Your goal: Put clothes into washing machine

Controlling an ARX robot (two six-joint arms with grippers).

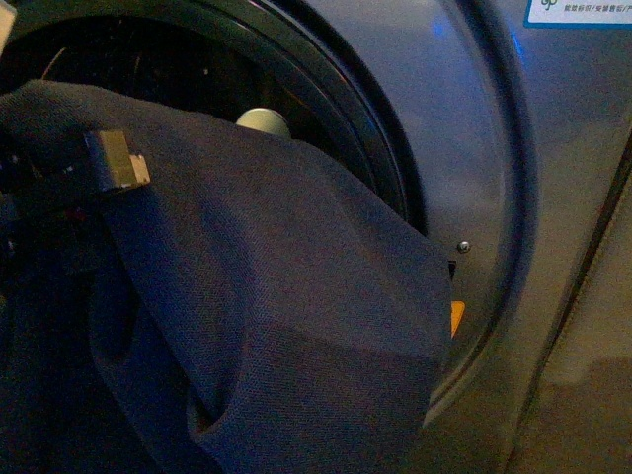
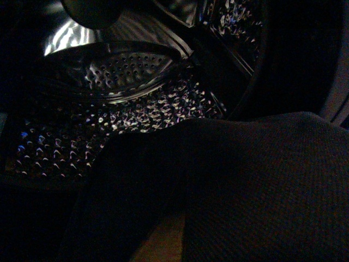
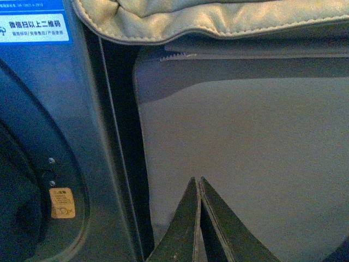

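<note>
Grey smooth metal of the washing machine (image 1: 563,197) fills the background; its perforated steel drum (image 2: 136,117) shines; the soft navy clothes (image 1: 296,316) hang over the round rim (image 1: 383,163), draped against the left fingers (image 1: 118,158), whose state I cannot tell; the right fingers (image 3: 186,224) are pressed together beside the machine.

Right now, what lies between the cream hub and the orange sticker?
The clothes, draped from hub to sticker, as the front view shows.

Dim bluish light over a plain grey panel (image 3: 245,136), draped on top with a cream padded cover (image 3: 191,19).
</note>
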